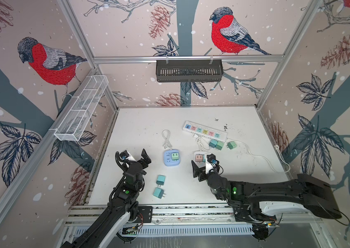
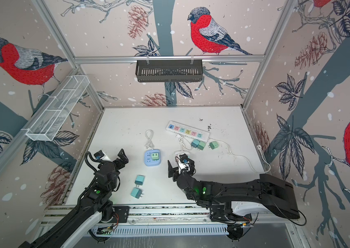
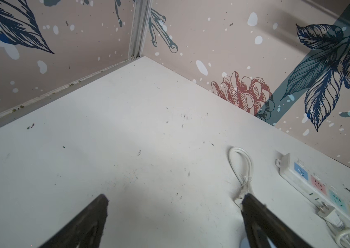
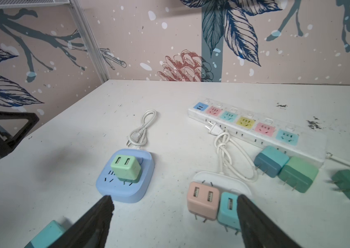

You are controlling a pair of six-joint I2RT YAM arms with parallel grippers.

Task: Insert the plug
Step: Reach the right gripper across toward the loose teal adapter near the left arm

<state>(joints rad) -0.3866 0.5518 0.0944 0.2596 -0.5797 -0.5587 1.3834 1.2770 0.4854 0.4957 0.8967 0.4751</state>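
Green plug (image 4: 125, 169) sits in blue socket cube (image 4: 126, 194); L gripper (image 3: 175, 197) & R gripper (image 4: 175, 198) both spread open.

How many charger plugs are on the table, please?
8 charger plugs: one in the blue socket cube, two at the white socket, three beside the power strip, two near the front; others may be hidden.

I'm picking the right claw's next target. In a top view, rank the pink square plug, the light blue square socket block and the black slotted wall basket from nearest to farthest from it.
1. Pink square plug, just ahead of the right claw.
2. Light blue square socket block, to its left.
3. Black slotted wall basket, on the back rail.
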